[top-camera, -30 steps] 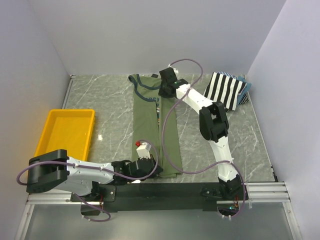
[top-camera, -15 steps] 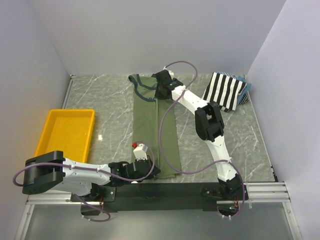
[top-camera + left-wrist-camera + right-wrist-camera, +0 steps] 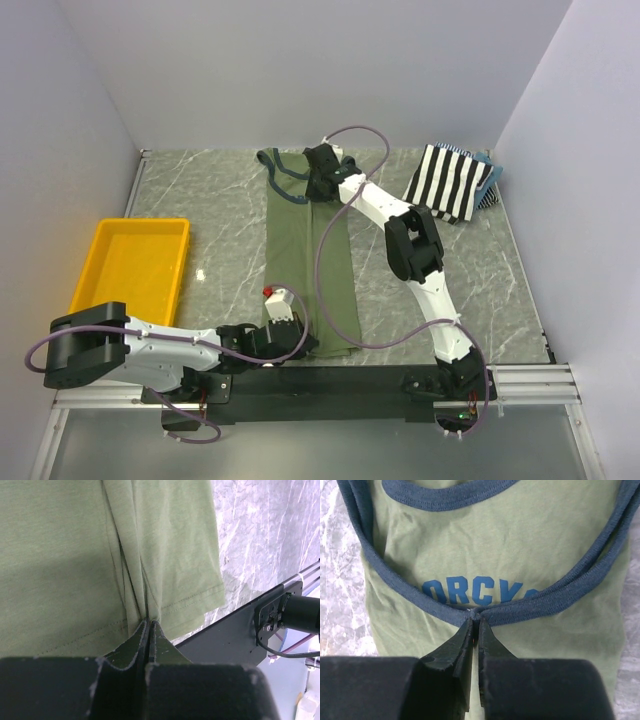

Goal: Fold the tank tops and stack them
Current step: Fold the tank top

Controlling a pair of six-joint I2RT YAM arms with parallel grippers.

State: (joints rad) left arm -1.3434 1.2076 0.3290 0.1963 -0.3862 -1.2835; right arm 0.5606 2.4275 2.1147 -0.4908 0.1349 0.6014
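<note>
The olive-green tank top (image 3: 310,255) with navy trim lies lengthways down the middle of the table, folded narrow. My left gripper (image 3: 292,340) is shut on its bottom hem, and the pinched cloth shows in the left wrist view (image 3: 148,621). My right gripper (image 3: 320,188) is shut on the navy armhole trim at the top, just below the blue chest letters (image 3: 480,591), seen in the right wrist view (image 3: 475,616). The black-and-white striped tank top (image 3: 452,180) lies folded at the back right, apart from both grippers.
A yellow plastic tray (image 3: 115,295) stands at the left of the table. The black base rail (image 3: 340,380) runs along the near edge, close under the left gripper. Grey walls close in the back and sides.
My right gripper has carried the trim it holds a little to the left, and the left gripper has drawn the hem a little left too; the green top lies about as wide as before.
</note>
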